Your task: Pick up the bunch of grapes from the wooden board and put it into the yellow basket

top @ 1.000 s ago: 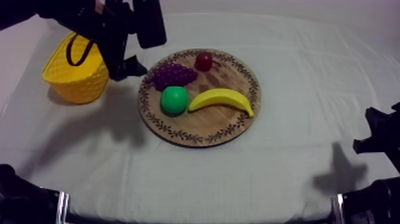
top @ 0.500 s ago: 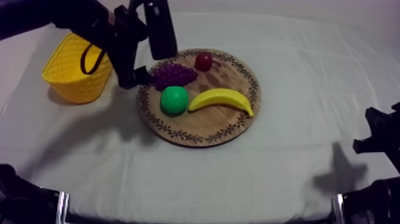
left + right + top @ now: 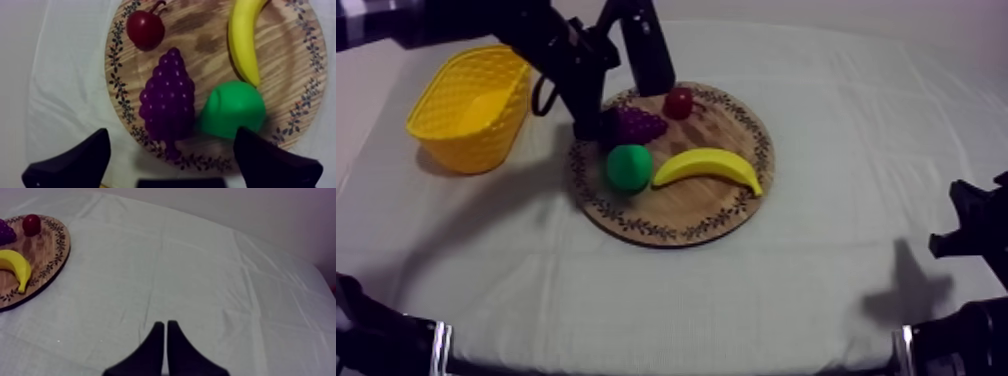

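My left gripper, jaws spread, hangs over the bunch of grapes (upper left on the wooden board). Their long axis runs away between the jaws; my right gripper, clenched empty, sits far off.

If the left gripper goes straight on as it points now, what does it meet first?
Likely the bunch of grapes, on the wooden board between the fingers of the open left gripper; the pear sits close beside; a finger might brush it.
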You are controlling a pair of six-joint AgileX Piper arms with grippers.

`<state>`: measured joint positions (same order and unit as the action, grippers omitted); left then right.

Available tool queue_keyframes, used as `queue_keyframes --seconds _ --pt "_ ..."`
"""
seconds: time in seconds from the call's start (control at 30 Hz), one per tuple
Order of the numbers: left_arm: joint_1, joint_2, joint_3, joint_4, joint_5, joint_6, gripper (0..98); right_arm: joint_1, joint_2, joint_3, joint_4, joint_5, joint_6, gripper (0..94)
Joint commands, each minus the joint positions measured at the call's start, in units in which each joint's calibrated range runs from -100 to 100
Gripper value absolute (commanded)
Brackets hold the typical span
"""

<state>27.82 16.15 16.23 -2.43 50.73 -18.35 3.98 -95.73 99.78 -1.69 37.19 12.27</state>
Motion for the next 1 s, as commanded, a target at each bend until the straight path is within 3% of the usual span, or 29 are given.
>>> queue_keyframes --seconds 0.0,0.57,0.97 --pt "-0.07 3.09 -1.59 0.0 -1.0 0.13 92.1 0.0 -0.02 -0.01 0.01 -0.01 0.01 0.5" --pt "-1.56 15.03 -7.19 0.17 -3.23 0.41 90.4 0.0 -0.02 -0.01 0.01 -0.01 0.02 0.5" --pt "-1.34 20.95 -12.03 0.29 -1.24 0.54 90.2 0.0 -0.02 -0.01 0.01 -0.01 0.02 0.5"
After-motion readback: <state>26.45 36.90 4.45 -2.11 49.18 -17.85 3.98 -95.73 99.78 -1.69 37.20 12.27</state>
